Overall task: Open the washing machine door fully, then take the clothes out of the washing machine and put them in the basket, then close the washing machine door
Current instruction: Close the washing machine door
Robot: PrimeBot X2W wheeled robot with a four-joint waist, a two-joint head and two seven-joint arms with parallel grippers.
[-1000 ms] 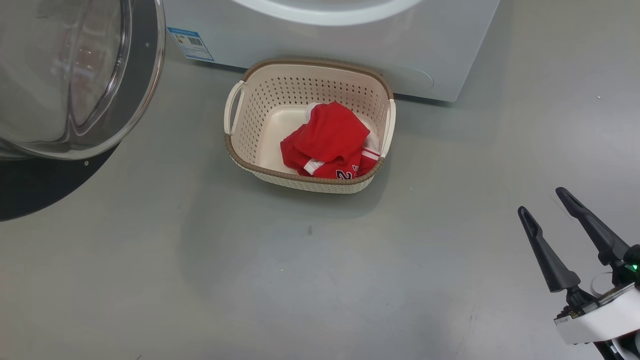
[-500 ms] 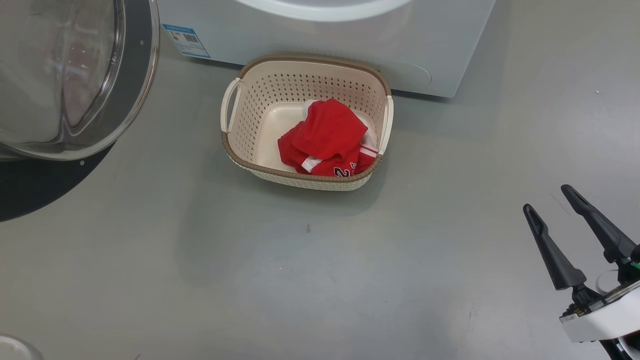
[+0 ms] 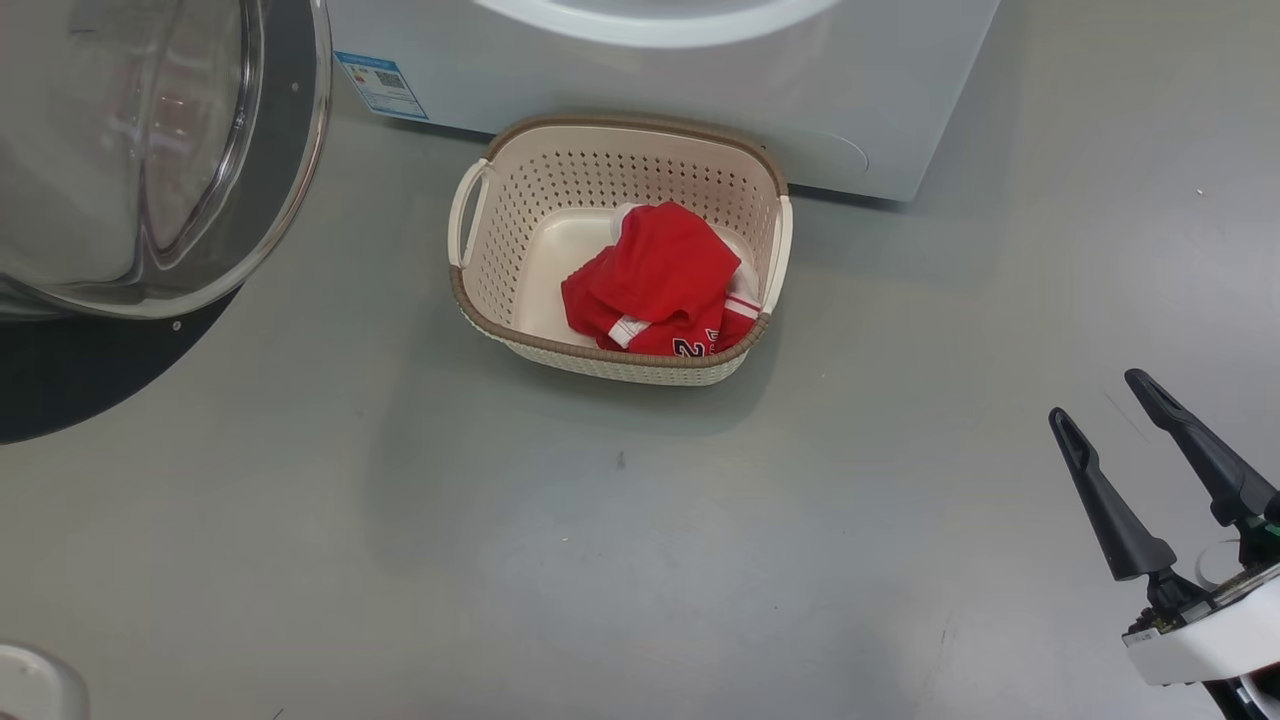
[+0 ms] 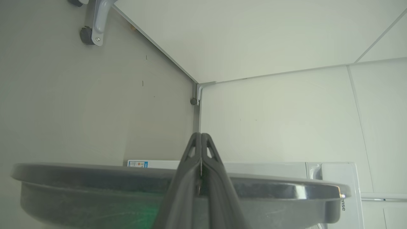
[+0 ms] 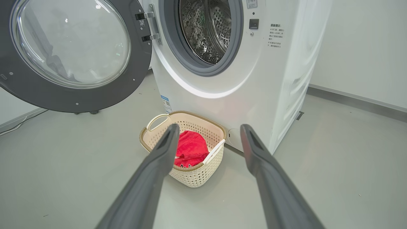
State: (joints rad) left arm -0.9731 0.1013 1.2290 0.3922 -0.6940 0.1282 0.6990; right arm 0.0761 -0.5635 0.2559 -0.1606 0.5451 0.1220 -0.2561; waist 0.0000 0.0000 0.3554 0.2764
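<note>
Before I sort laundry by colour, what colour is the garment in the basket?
The garment is red with white trim, clearest in the head view.

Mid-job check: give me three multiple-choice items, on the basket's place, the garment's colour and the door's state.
1. The basket stands: A) on the floor before the washing machine; B) on top of it; C) on a table.
2. The garment in it is: A) blue; B) red; C) green.
3. The washing machine door is: A) shut; B) ajar by a crack; C) swung wide open.
1 A: grey floor shows around it. 2 B: red cloth with white trim. 3 C: the drum lies exposed.
</note>
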